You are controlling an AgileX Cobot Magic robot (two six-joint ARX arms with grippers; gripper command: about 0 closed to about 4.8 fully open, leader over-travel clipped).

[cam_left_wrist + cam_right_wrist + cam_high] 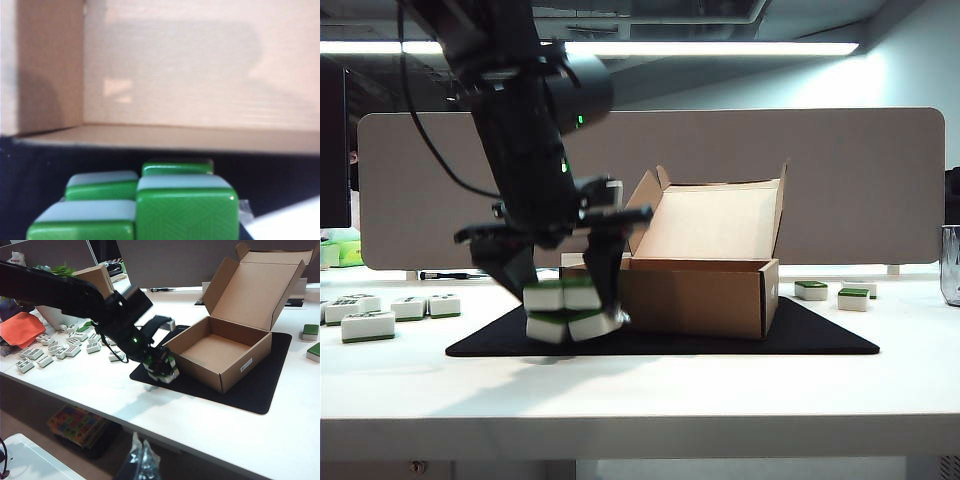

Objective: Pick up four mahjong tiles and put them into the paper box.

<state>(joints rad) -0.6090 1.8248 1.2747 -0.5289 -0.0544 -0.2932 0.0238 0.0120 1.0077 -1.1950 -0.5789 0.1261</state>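
Four mahjong tiles (568,310), white with green faces, form a two-by-two block between the fingers of my left gripper (565,300), which is shut on them at the left end of the black mat (820,335). I cannot tell whether the block rests on the mat or hangs just above it. Green faces of the tiles (185,210) fill the near part of the left wrist view, with the paper box (200,75) wall just behind. The paper box (695,295) stands open on the mat, flap lid up, to the right of the block. My right gripper (142,460) is shut and empty, off the table's near edge.
Loose tiles (368,325) lie on the white table to the left of the mat, and two more tiles (850,298) lie to the right. A grey partition (880,180) runs behind. A glass (950,265) stands at the far right. An orange cloth (20,327) lies beyond the left tiles.
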